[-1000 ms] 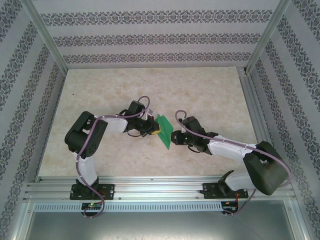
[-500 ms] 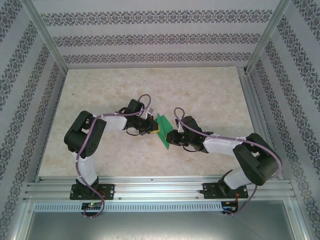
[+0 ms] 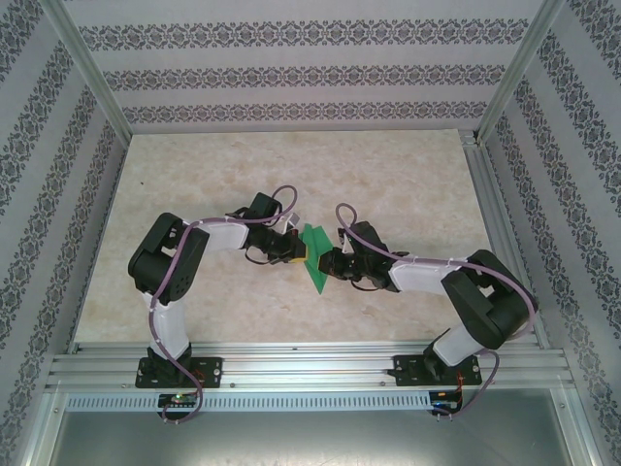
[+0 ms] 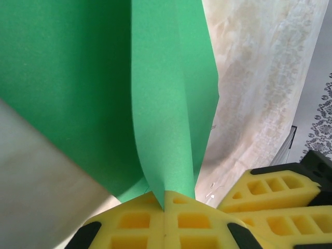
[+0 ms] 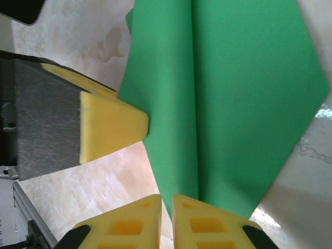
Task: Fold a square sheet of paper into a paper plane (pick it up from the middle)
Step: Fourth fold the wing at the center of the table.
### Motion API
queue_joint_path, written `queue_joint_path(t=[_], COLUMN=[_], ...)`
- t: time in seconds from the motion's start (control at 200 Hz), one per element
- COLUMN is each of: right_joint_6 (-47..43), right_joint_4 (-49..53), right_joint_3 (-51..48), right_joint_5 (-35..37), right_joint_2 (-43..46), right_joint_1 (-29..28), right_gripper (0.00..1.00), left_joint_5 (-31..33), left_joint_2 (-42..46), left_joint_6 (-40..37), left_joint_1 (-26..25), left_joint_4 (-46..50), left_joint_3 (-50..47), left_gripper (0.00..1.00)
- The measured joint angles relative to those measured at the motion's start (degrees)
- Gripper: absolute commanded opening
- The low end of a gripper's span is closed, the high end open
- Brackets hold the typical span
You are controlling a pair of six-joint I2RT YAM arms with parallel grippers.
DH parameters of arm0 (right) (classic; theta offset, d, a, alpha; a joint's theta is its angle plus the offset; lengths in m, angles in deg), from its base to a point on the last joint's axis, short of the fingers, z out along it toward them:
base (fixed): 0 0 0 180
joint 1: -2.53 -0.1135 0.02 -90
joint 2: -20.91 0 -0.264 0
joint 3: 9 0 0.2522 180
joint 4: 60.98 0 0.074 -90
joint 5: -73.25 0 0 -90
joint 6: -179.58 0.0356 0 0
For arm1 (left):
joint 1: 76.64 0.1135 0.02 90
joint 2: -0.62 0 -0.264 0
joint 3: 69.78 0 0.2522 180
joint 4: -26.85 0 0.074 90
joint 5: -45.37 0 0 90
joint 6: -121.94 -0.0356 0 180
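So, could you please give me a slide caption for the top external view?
Left tool and right tool pinch the creased green paper between them from opposite sides.

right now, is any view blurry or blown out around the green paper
Top external: even light, sharp, the green paper small in frame. Left wrist: paper very close, the table behind it pale and overbright. Right wrist: the centre crease is crisp, with a small glare patch on the table at the right edge.
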Motion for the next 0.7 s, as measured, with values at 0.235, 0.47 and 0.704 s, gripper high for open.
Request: queue_joint_path(t=[0.235,0.47,0.704], right_joint_6=[1.5,1.8,0.7], right_joint_4=[-1.1,-0.6,2.2], right_joint_3=[0.3,0.8,2.2], right_joint_5=[-0.9,-0.9,-0.6], right_joint_2=[-3.6,-5.6,-5.8], right_joint_1=[0.7,1.1,1.1], right_gripper=[0.14,0.14,0.14], left_joint_5=[-0.3,-0.7,-0.9], left_joint_2=[-0.1,-2.2,-4.0], left_joint_6=[-2.6,-4.5,-7.6], left_joint_1=[1.3,2.1,2.1], left_joint_4=[1.2,3.0,5.7], left_joint_3=[0.2,1.2,3.9], left_gripper=[0.01,0.01,0.02])
